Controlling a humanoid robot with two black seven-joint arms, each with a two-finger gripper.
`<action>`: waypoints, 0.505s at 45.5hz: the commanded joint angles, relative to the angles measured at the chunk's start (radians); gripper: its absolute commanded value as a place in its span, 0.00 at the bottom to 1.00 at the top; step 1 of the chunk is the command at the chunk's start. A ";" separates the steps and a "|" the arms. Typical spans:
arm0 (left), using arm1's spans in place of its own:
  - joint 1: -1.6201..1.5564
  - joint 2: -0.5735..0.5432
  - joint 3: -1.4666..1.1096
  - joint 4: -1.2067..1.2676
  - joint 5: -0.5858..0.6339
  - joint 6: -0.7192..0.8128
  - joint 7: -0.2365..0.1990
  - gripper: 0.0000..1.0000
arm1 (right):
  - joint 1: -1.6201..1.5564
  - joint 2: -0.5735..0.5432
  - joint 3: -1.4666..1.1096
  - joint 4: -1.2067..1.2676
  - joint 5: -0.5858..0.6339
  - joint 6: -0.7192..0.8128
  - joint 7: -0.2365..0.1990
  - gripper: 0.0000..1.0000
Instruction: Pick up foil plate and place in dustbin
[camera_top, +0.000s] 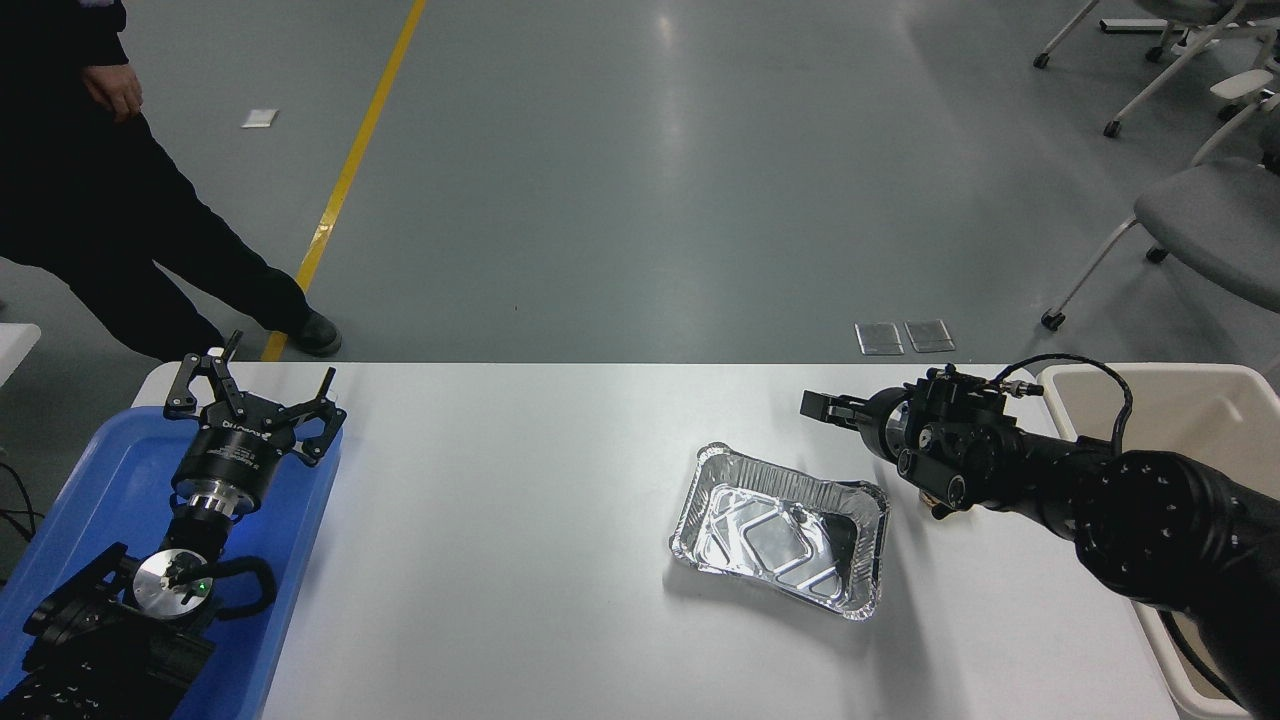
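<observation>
Jaws of our right gripper (812, 407) look clenched, empty, just beyond the foil plate (779, 528) on the desk (500, 520).

floor (640, 180): grey, glossy, light glare | yellow line (350, 170) upper left | chairs (1190, 200) on castors upper right | two floor plates (905, 337) beyond desk's far edge | white desk (520, 500) | person (110, 200) standing upper left

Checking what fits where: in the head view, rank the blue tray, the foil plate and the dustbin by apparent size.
1. Blue tray and dustbin: unsure between them, both cut off by the frame and partly hidden by arms.
2. Foil plate: clearly smallest, fully in view on the table.
</observation>
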 joint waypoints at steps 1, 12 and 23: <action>0.000 0.000 0.000 0.000 0.000 0.000 0.001 0.99 | 0.023 0.000 0.005 -0.002 0.007 0.020 0.000 1.00; 0.000 0.000 0.000 0.000 0.000 0.000 -0.001 0.99 | 0.066 0.000 0.006 0.014 0.012 0.122 0.000 1.00; 0.000 0.000 0.000 0.000 0.000 0.000 0.001 0.99 | 0.287 0.000 0.019 0.269 0.019 0.176 0.000 1.00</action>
